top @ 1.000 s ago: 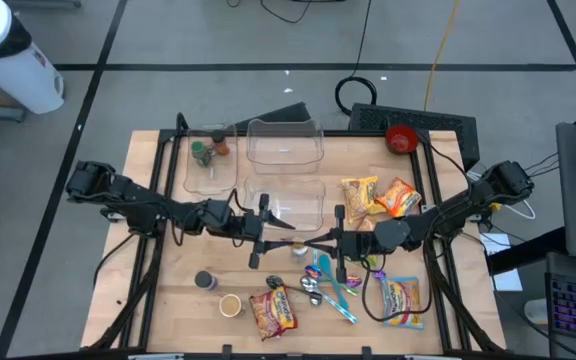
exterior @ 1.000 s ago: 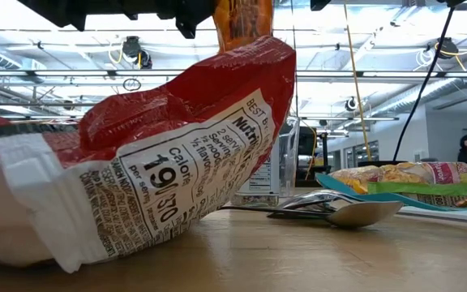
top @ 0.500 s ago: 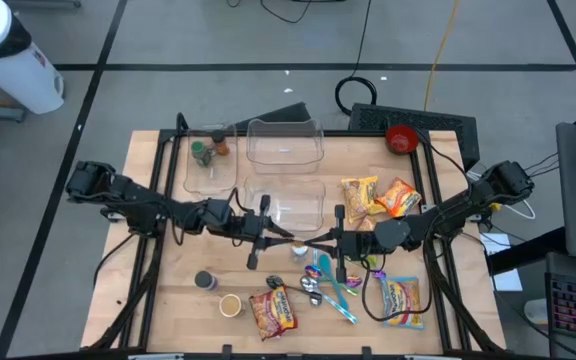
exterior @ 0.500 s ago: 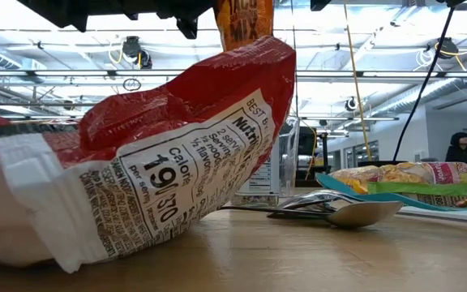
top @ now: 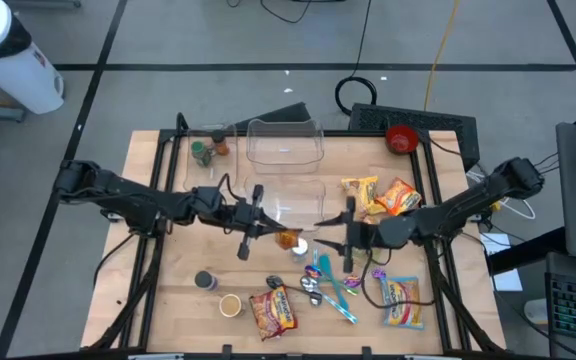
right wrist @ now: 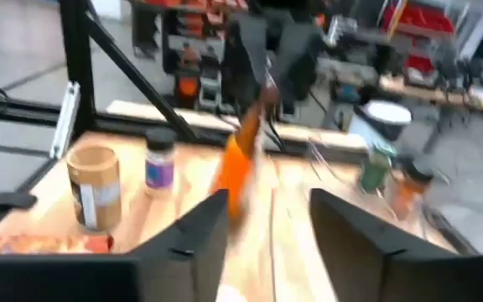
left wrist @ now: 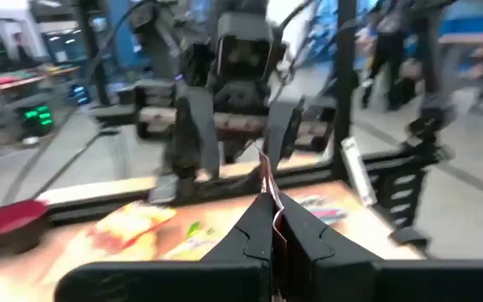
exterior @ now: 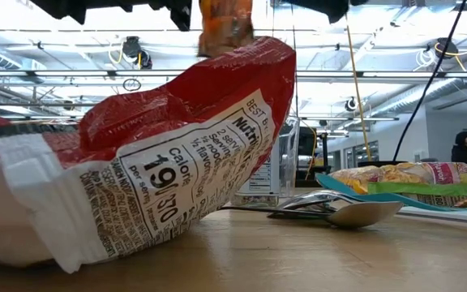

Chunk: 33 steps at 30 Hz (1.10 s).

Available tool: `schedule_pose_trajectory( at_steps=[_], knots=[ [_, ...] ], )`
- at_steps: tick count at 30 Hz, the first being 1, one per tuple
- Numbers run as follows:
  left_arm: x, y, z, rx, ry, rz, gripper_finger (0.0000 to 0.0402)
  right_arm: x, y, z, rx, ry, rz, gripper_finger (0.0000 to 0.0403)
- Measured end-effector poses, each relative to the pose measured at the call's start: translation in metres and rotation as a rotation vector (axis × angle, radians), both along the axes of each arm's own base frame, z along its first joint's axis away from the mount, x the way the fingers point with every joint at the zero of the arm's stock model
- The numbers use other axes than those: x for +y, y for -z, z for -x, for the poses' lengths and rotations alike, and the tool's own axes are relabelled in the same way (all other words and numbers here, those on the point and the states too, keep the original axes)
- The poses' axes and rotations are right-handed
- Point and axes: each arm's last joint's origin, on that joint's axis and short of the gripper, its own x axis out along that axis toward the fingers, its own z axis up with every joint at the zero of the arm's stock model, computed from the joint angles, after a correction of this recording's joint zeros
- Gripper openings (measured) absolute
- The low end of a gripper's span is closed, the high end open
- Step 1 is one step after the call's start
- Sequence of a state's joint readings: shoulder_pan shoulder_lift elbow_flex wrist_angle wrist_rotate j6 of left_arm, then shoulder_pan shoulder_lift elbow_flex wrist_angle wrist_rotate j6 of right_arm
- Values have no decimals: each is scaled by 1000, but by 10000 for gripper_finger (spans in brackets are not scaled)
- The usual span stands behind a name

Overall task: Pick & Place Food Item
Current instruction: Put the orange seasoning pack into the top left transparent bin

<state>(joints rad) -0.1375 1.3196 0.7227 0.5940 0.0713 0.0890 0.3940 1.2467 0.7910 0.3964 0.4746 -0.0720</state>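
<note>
Mid-handover: the left gripper (top: 268,233) is clamped on the orange packet (top: 287,239) just below the clear tub (top: 290,200), the right gripper (top: 320,240) stands open beside it — next, a carry to the tub.

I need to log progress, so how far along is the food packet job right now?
Done: the left gripper is shut on the orange packet, held above the table; the right gripper is open beside it. Left: placing it; the nearest clear container holds no packet.
</note>
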Motion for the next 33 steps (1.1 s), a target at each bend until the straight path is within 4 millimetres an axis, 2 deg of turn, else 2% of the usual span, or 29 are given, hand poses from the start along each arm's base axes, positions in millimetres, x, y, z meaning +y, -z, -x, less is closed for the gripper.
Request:
schedule_pose_trajectory(
  at_steps=[3, 6, 12, 17, 20, 24, 33],
  knots=[
    [5, -5, 9, 35, -80, -57, 4, -5, -8, 13, 30, 4, -18, 206],
    [14, -9, 18, 45, -170, -100, 3, -10, -15, 26, 40, 5, -49, 219],
    [51, 0, 52, -28, -355, -81, 3, -16, -3, 47, -20, -8, -96, 214],
    [83, 12, 90, -174, -681, -67, 2, -22, 1, 62, -134, -14, -115, 204],
    [98, 23, 106, -186, -919, -57, 2, -24, 3, 66, -185, -17, -110, 204],
    [115, 30, 114, -160, -1054, -64, 2, -26, 7, 69, -219, -16, -96, 205],
    [149, 55, 111, -96, -1358, 55, 1, -26, 6, 70, -240, -16, -73, 199]
  ],
)
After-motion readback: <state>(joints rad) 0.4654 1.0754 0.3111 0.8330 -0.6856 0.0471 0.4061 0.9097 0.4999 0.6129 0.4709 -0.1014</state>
